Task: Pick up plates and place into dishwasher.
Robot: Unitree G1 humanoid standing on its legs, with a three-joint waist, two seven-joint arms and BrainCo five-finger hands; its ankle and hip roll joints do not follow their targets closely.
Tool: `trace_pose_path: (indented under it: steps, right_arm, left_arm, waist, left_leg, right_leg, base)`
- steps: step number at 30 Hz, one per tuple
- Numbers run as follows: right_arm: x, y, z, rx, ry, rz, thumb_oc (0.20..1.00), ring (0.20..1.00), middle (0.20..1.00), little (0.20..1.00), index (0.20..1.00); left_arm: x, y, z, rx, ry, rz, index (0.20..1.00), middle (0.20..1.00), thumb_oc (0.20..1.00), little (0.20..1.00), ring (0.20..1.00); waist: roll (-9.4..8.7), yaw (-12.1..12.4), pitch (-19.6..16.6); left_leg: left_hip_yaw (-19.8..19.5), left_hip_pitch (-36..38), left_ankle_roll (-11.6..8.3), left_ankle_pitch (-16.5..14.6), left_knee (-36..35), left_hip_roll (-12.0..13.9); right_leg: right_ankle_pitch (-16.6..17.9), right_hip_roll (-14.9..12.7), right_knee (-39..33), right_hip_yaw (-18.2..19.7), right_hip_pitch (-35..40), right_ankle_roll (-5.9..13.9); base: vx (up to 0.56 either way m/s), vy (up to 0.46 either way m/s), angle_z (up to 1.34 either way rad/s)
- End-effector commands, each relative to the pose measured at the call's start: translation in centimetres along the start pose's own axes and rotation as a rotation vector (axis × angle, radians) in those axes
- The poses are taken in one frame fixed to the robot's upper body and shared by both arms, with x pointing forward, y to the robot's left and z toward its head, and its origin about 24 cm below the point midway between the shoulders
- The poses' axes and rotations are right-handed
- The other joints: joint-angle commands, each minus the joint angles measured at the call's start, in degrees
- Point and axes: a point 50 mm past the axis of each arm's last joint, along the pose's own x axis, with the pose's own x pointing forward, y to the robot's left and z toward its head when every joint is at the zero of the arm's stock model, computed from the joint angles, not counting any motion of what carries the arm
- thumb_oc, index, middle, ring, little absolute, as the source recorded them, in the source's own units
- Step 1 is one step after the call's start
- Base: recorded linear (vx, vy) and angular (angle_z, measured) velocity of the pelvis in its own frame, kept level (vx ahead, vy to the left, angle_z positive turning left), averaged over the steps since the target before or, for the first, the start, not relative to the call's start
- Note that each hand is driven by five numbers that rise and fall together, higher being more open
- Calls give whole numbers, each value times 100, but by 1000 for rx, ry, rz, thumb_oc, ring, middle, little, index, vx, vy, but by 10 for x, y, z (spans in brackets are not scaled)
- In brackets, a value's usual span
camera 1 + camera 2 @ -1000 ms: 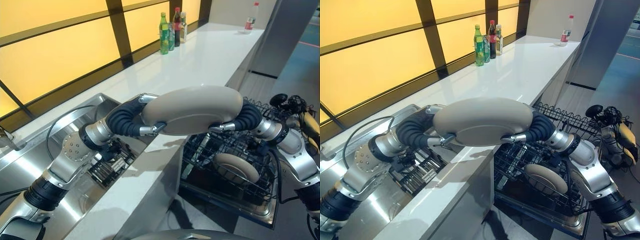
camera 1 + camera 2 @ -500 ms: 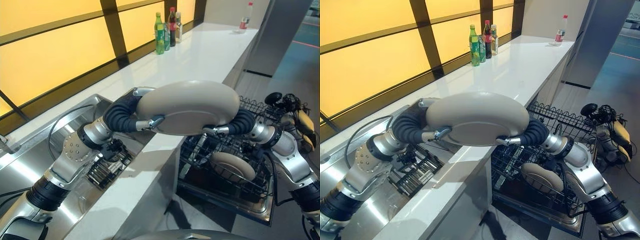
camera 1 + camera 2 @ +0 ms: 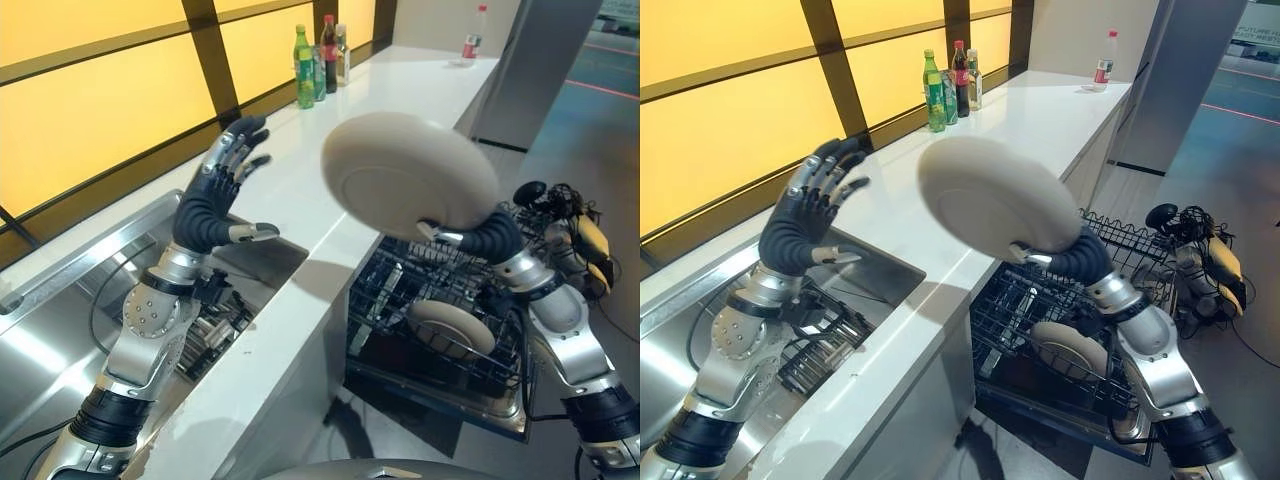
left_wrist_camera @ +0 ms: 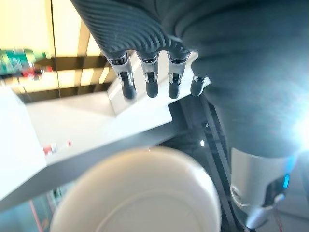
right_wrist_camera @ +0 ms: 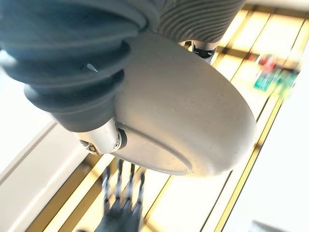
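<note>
Plate (image 3: 408,175): beige, round, held up tilted on edge above counter's end and rack; underside faces camera.
R hand (image 3: 478,237): pinching plate's lower rim, thumb on near face, fingers behind; carries it alone. R wrist view: thumb pressed on plate's face.
L hand (image 3: 222,190): raised over sink edge, well apart from plate, fingers spread straight, thumb out, holding nothing. L wrist view: fingers (image 4: 148,79) straight, plate past them, not touching.
Counter (image 3: 400,110): white, long, runs away along window wall.
Rack (image 3: 440,300): dark wire dishwasher rack, pulled out below counter's front, on robot's right.
2nd plate (image 3: 450,328): same beige, stands tilted in rack, below held plate.
Sink (image 3: 70,300): steel, set in counter at left; dark wire basket (image 3: 215,325) inside.
Bottles (image 3: 320,62): a few grouped at far side of counter by window; green one (image 3: 302,66) nearest.
Lone bottle (image 3: 470,33): clear, red label, far end of counter, well apart from the group.
</note>
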Motion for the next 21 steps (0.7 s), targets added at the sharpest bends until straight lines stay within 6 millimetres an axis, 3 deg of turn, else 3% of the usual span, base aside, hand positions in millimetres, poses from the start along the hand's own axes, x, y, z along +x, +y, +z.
trace_pose_path:
  steps: [1,5,8,10,14,17,21]
  right_arm:
    - [-6,-14,10,-98,-12,-114,200,200,200,200,200]
    - [-27,-32,2,-181,96,-221,200,200,200,200,200]
    - [-44,-38,-3,-251,175,-306,200,200,200,200,200]
    - [-53,-43,-8,-286,229,-351,200,200,200,200,200]
    - [-72,-52,-21,-343,356,-435,200,200,200,200,200]
    - [-83,-57,-32,-373,440,-454,200,200,200,200,200]
    - [-100,-65,-44,-393,548,-432,200,200,200,200,200]
  left_arm:
    - [-2,23,6,76,-13,99,1000,1000,1000,1000,1000]
    - [-16,41,5,109,37,158,1000,1000,1000,1000,1000]
    - [-27,53,7,120,77,207,1000,1000,1000,1000,1000]
    - [-32,60,7,116,97,231,1000,1000,1000,1000,1000]
    - [-31,65,2,86,142,267,1000,1000,1000,1000,1000]
    - [-31,69,-2,90,183,289,1000,1000,1000,1000,1000]
    - [-43,80,-5,111,250,326,1000,1000,1000,1000,1000]
  waist:
    - [-259,-213,-217]
    - [-206,-338,-251]
    - [-213,-394,-137]
    - [-256,-443,-46]
    - [-368,-530,77]
    - [-418,-621,167]
    - [-464,-576,267]
  left_leg:
    - [129,-214,174,-418,676,-145]
    - [84,83,285,-406,231,-241]
    - [0,163,411,-468,197,-312]
    - [-54,216,440,-498,195,-341]
    - [-64,280,385,-575,241,-349]
    - [-64,401,320,-795,277,-258]
    - [-61,405,278,-934,489,5]
  right_leg:
    - [284,-118,290,89,-316,379]
    - [169,-43,792,86,-510,496]
    - [330,12,1758,41,-948,680]
    - [459,-14,1972,122,-1135,769]
    - [791,-382,988,454,-1042,922]
    - [1439,-795,400,908,-1234,1123]
    - [1348,-921,132,943,-1183,1239]
  base:
    - [81,152,19]
    - [101,115,-1]
    - [41,36,-5]
    - [53,-38,-1]
    - [102,-169,11]
    - [129,-296,-1]
    - [127,-371,2]
